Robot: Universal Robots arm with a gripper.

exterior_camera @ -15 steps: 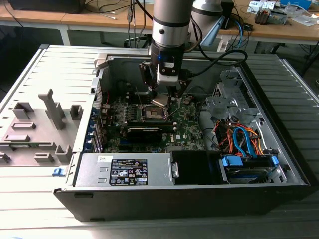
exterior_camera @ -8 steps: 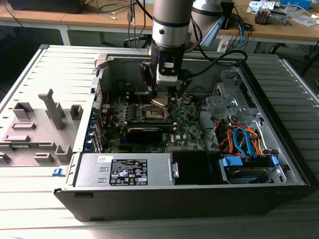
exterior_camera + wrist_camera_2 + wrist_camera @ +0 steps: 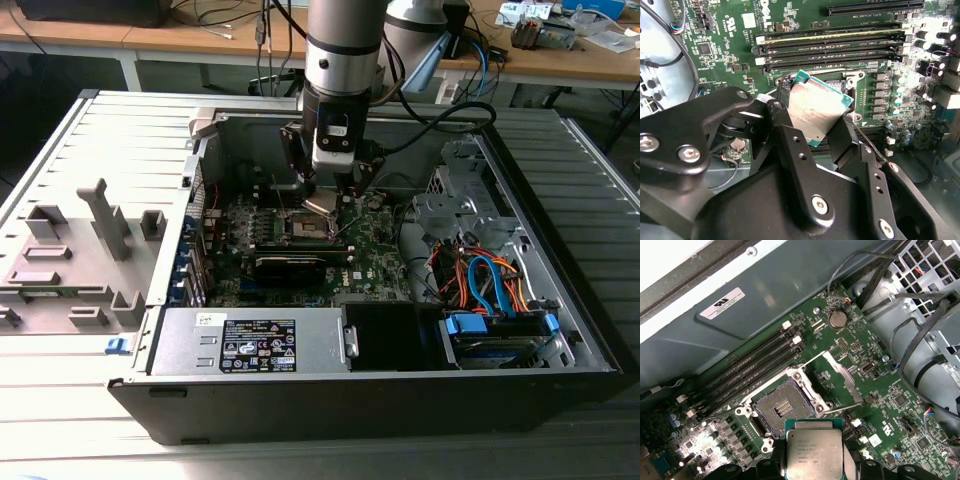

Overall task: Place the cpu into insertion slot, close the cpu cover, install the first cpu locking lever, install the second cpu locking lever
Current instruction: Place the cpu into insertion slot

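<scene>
The gripper (image 3: pixel 812 122) hangs over the green board (image 3: pixel 375 250) inside the open computer case (image 3: pixel 400 400). Its two black fingers (image 3: pixel 790 145) press on opposite edges of the chip (image 3: pixel 817 107), so the jaws are clamped on the chip. The chip is up in the air and tilted. It sits just above the socket (image 3: pixel 782 407) and is not in it.

In the first wrist view the chip (image 3: pixel 814 450) shows its grey metal top. Its lower edge is cut off by the border of the picture. The socket is open there, and its dark middle is bare. The cover (image 3: pixel 840 377) is swung up and away to one side of the socket. Two thin wire levers (image 3: pixel 812 358) stick out near the cover and are not hooked down.

In the second wrist view the chip and the fingers hide most of the socket. A bit of its silver rim (image 3: pixel 856 79) peeks out past the chip. Long black memory slots (image 3: pixel 835 45) lie just beside the socket.

In the exterior view the arm (image 3: pixel 345 50) stands in front of part of the board. The chip (image 3: pixel 320 207) is a small shiny patch under the gripper, and the socket below it is hard to make out. A bunch of orange and blue wires (image 3: pixel 490 275) lies in the case toward the exterior view's right.
</scene>
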